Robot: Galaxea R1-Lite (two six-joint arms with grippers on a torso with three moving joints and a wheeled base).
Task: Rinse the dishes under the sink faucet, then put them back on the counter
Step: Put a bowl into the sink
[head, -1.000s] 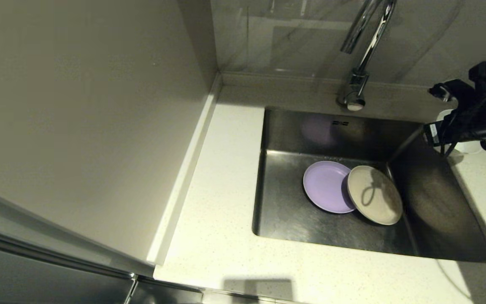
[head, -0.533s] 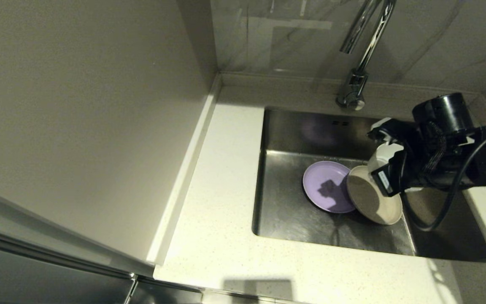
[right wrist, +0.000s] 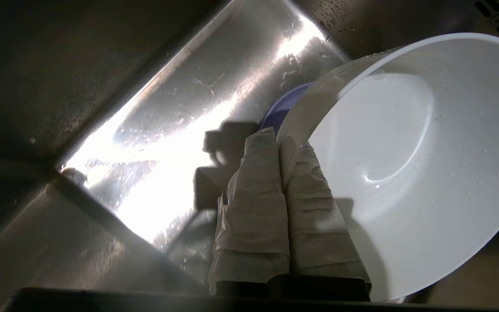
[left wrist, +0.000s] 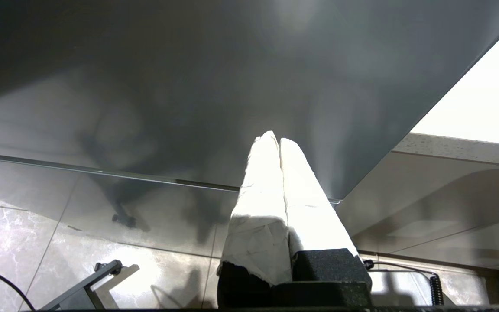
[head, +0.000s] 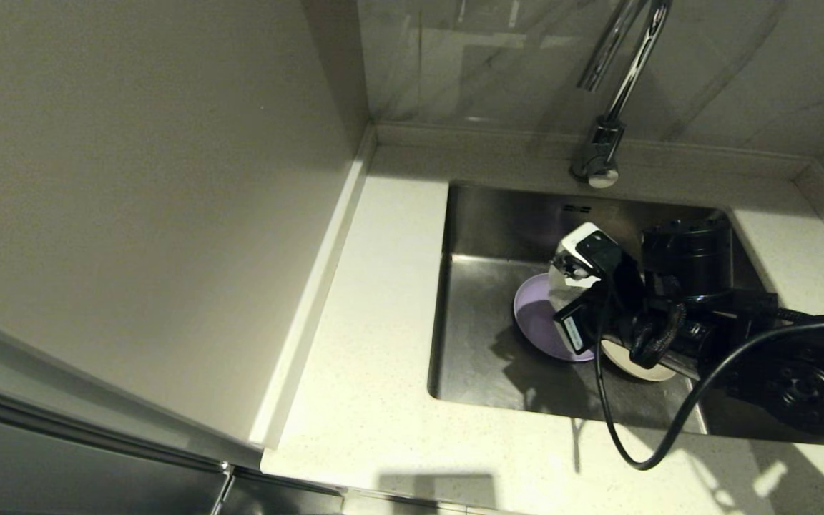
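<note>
My right gripper [right wrist: 282, 138] is shut on the rim of the small white bowl [right wrist: 405, 147], one finger inside and one outside. The bowl [head: 561, 295] hangs tilted and wet, low in the steel sink [head: 483, 357], over the lilac plate [head: 535, 318]. The cream-beige plate [head: 626, 363] lies beside it, mostly hidden under my right arm. A sliver of the lilac plate [right wrist: 277, 113] shows behind the bowl. The chrome faucet [head: 623, 79] stands at the back of the sink. My left gripper [left wrist: 277, 139] is shut on nothing, parked below the counter, out of the head view.
The speckled counter [head: 376, 300] runs left of and in front of the sink, with a raised rim against the walls. A wall panel [head: 133, 179] stands close on the left. My right arm's cable [head: 641, 458] loops over the sink's front edge.
My right arm has swung from the counter at the right into the sink, carrying the white bowl left and down over the two plates.
</note>
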